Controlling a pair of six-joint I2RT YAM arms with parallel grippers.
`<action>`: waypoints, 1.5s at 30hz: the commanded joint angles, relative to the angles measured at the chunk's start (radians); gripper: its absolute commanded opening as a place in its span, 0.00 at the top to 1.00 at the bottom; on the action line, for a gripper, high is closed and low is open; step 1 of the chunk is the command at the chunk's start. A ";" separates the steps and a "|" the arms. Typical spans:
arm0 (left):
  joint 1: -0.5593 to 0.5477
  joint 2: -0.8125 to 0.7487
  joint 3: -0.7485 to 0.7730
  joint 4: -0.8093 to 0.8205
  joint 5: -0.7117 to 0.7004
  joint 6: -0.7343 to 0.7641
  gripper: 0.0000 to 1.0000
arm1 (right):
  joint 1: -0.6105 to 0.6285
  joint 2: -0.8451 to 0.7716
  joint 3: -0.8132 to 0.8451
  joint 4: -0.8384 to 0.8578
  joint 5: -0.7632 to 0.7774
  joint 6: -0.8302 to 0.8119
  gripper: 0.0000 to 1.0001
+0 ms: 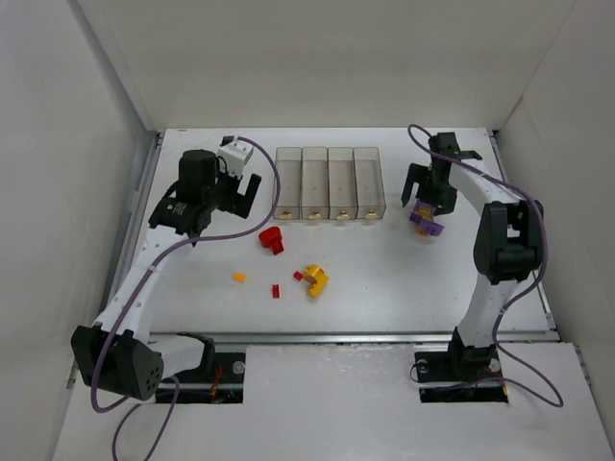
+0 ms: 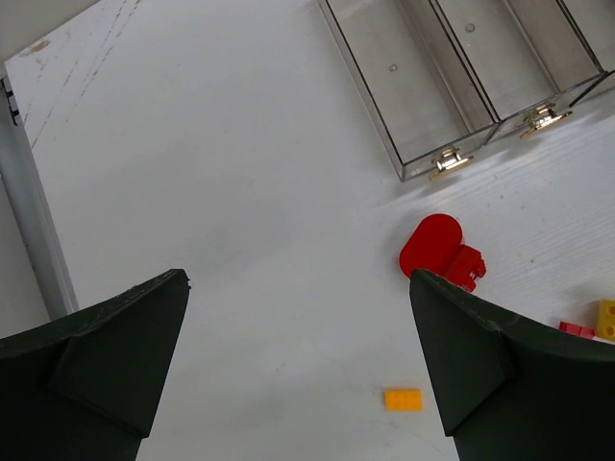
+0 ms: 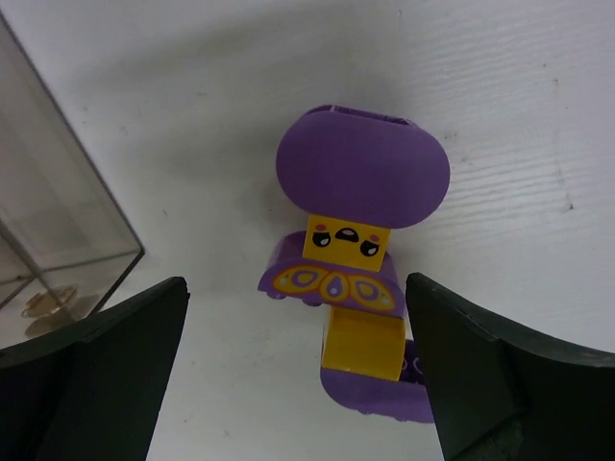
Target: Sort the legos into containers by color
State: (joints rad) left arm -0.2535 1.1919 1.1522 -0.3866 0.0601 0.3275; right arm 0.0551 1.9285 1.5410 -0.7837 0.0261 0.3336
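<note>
the likeliest trouble is a poor hold on the purple cluster [image 3: 360,178]: the right gripper [image 3: 296,288] hangs over it with its jaws spread wide, 1 finger on each side and neither touching, and if they close on the smooth rounded top the piece could twist or squirt out. it is built from several snapped parts, so a squeeze across a joint might split it and scatter bits. the end wall of the containers [image 1: 328,182] stands near the gripper on its left, so a drifting finger could knock the row. the bins are narrow, and a chunky cluster may well catch on a rim instead of dropping in. the cluster lies on the tabletop [image 1: 384,279] just right of the near right corner of the 4 bins. it shows a purple oval plate, a yellow brick with a small printed face, a purple strip with orange wing marks, a plain yellow block and a purple base, so its colour is mixed. the left gripper [image 2: 298,277] is also open and empty, left of the bins, with a red piece [image 2: 437,252] and an orange bit [image 2: 403,399] on the tabletop nearby.
</note>
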 commanded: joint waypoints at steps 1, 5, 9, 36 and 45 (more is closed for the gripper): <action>-0.001 -0.017 -0.008 0.026 0.015 -0.024 0.01 | -0.015 0.023 -0.009 0.057 0.057 0.047 0.00; -0.001 -0.026 -0.017 0.026 0.015 -0.024 0.01 | -0.006 0.043 0.001 0.057 0.120 0.070 0.00; -0.001 -0.026 -0.037 0.035 0.015 -0.024 0.01 | 0.003 0.073 0.024 0.057 0.141 0.070 0.04; 0.008 -0.032 -0.022 0.113 0.147 0.030 0.01 | 0.083 -0.203 -0.160 0.235 0.161 -0.162 0.67; -0.023 -0.025 -0.023 0.104 0.124 0.039 0.01 | 0.074 -0.088 -0.114 0.189 0.089 -0.162 0.61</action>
State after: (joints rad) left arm -0.2672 1.1793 1.1084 -0.3119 0.1791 0.3542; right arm 0.1322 1.8294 1.3979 -0.6014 0.1432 0.1860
